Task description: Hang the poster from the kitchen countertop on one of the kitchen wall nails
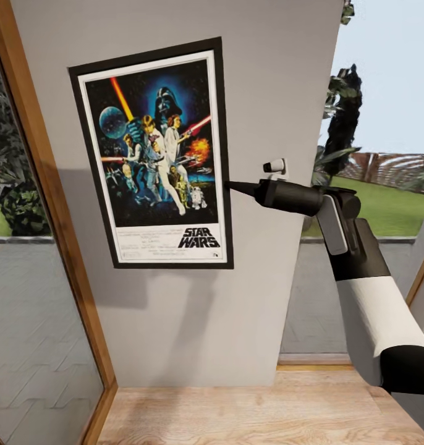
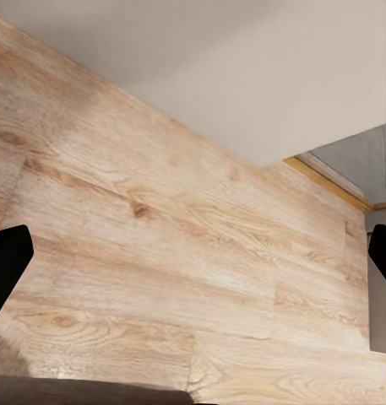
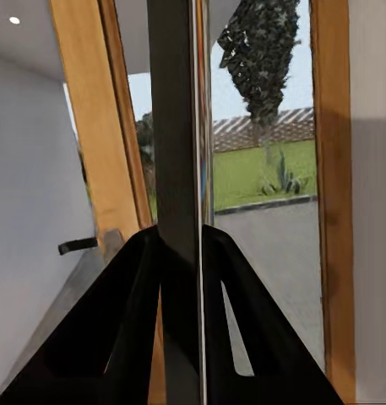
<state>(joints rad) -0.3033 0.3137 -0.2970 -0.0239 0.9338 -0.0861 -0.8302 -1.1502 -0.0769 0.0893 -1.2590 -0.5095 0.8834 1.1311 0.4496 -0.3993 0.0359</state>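
The black-framed Star Wars poster [image 1: 153,154] is held out in front of the pale grey wall [image 1: 267,74], slightly tilted. My right gripper [image 1: 229,185] reaches in from the right and is shut on the middle of the frame's right edge. In the right wrist view the dark frame edge [image 3: 176,126] runs straight between the closed fingers [image 3: 116,321]. My left gripper [image 2: 194,261] is open, its dark fingertips [image 2: 7,270] wide apart over the wooden floor [image 2: 176,219], holding nothing. No nail head is visible; the kitchen countertop is out of view.
The wall panel stands between two tall windows with wooden frames [image 1: 45,185]; garden and lawn [image 1: 385,204] lie outside. A small white fitting [image 1: 274,165] sticks out of the wall just above my right gripper. Light wooden floor [image 1: 249,414] runs along the wall's foot.
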